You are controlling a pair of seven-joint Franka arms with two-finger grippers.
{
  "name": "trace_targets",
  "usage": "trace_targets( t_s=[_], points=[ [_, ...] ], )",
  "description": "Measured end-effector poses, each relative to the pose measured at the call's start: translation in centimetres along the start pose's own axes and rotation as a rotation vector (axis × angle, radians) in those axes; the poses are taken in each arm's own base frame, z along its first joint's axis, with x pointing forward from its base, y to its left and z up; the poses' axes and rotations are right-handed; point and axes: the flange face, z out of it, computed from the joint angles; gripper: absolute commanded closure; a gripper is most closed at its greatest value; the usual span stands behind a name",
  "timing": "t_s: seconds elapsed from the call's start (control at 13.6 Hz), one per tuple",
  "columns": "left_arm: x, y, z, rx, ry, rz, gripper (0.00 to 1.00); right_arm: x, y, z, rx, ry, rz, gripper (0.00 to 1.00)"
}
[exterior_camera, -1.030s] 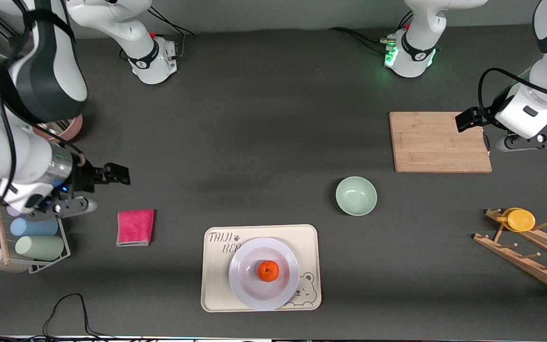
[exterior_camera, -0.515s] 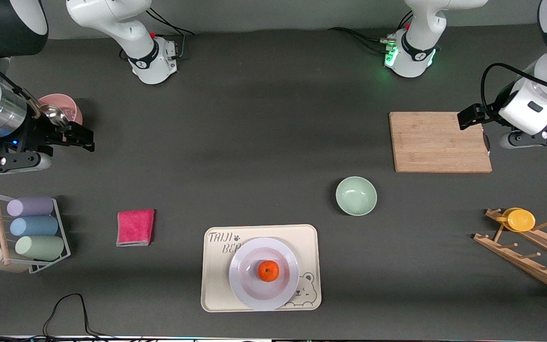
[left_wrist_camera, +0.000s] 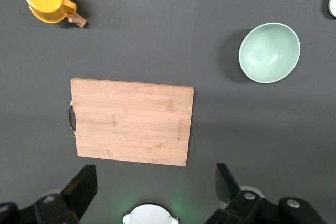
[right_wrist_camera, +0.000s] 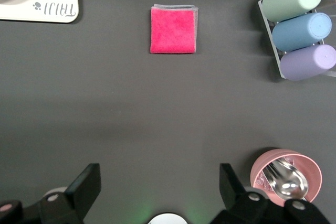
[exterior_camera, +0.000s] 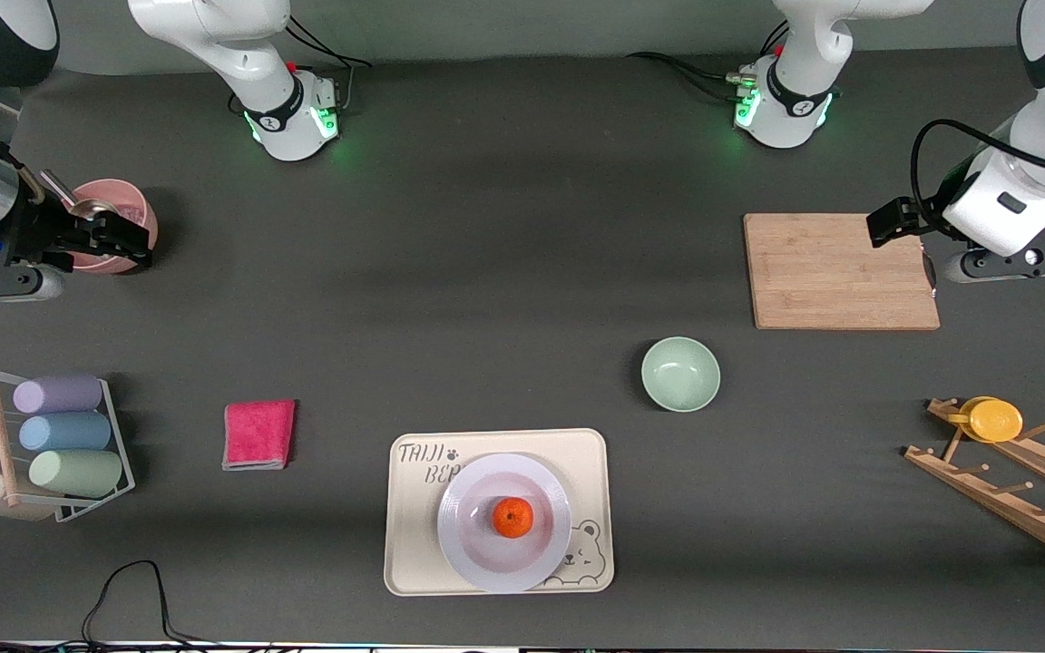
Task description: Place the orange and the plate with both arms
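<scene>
The orange (exterior_camera: pixel 512 518) lies in the middle of the white plate (exterior_camera: pixel 473 549). The plate rests on the cream bear tray (exterior_camera: pixel 414 553) near the front camera. Neither gripper touches them. My right gripper (exterior_camera: pixel 128 240) is open and empty, up in the air over the pink bowl (exterior_camera: pixel 128 204) at the right arm's end; it also shows in the right wrist view (right_wrist_camera: pixel 160 182). My left gripper (exterior_camera: pixel 890 222) is open and empty over the edge of the wooden cutting board (exterior_camera: pixel 840 270); it also shows in the left wrist view (left_wrist_camera: pixel 155 182).
A pale green bowl (exterior_camera: pixel 680 374) sits between the tray and the board. A pink cloth (exterior_camera: pixel 258 433) lies beside the tray. A cup rack (exterior_camera: pixel 60 444) stands at the right arm's end. A wooden rack with a yellow mug (exterior_camera: pixel 994 419) stands at the left arm's end.
My right arm has swung away from the cup rack to over the pink bowl. Its base light has turned green. The left arm has barely moved. Orange and plate are unmoved.
</scene>
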Motion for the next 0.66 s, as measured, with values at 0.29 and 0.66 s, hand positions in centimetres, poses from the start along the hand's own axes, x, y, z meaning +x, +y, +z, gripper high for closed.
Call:
trace_targets(
  t_s=[0.29,0.66],
  points=[
    [0.0,-0.1,0.0,0.000,0.000,-0.002,0.00,-0.2,1.1,0.4,0.002,-0.009,0.020,0.00],
    [0.0,-0.1,0.0,0.000,-0.001,-0.002,0.00,-0.5,1.3,1.6,-0.004,0.022,0.026,0.00]
  ],
)
